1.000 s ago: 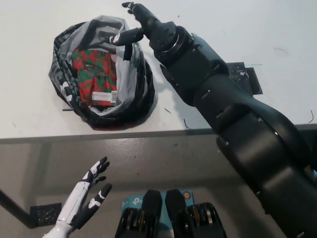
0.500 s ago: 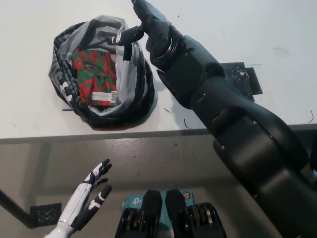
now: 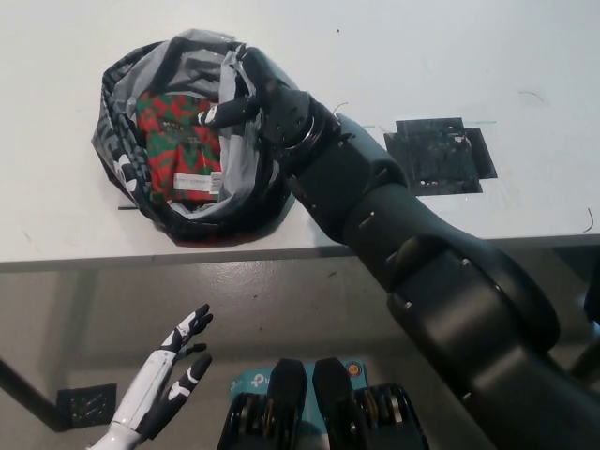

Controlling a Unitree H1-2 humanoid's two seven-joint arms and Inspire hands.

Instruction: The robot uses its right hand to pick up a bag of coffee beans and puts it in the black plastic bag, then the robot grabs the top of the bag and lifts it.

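Coffee bag (image 3: 178,142): red-green, lying flat inside black bag (image 3: 131,178), far left on bench (image 3: 422,56).
Right hand (image 3: 253,98): over bag's right rim, fingers apart, gripping nothing yet.
Left hand (image 3: 173,375): spread, idle below bench's near edge.
Risk: catching one loose fold only; bag tilts, coffee slides out.

The right robot hand (image 3: 258,98) hung over the bag's (image 3: 122,155) right rim on the bench (image 3: 422,56). The coffee beans (image 3: 178,141) lay in the bag, just left of it. A mat (image 3: 436,155) lay well right; the left robot hand (image 3: 169,384) rested below the bench edge.
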